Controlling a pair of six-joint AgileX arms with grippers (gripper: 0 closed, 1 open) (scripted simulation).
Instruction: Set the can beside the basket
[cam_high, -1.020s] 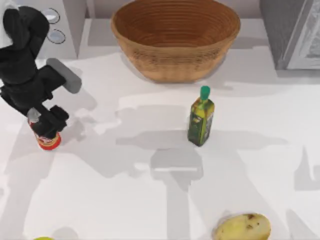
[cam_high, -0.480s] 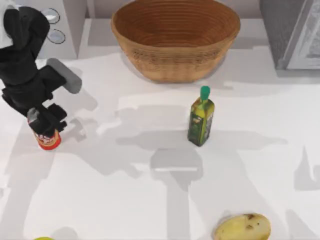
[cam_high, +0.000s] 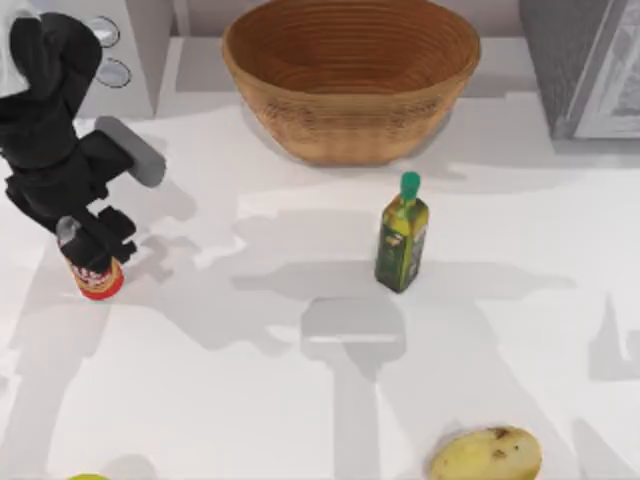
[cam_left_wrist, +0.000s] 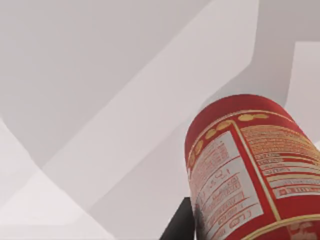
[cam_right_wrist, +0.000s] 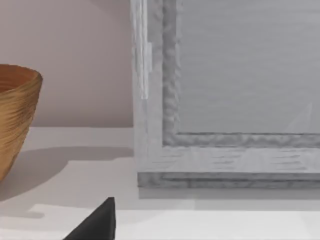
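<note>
The basket (cam_high: 350, 75) sits at the back of the white table (cam_high: 520, 340), its bowl bare inside. Far to its left, near the table's left edge, the left gripper (cam_high: 92, 245) has its jaws closed around the can (cam_high: 93, 272) (red, upright, its base looking slightly off the surface). Since a moment ago the can has barely shifted. A green-capped bottle (cam_high: 402, 242) stands mid-table, a potato (cam_high: 486, 455) near the front edge.

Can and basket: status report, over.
Left tool clamped on the can, far left of table. Basket at the back, well apart. Green-capped bottle stands right of the direct line.
</note>
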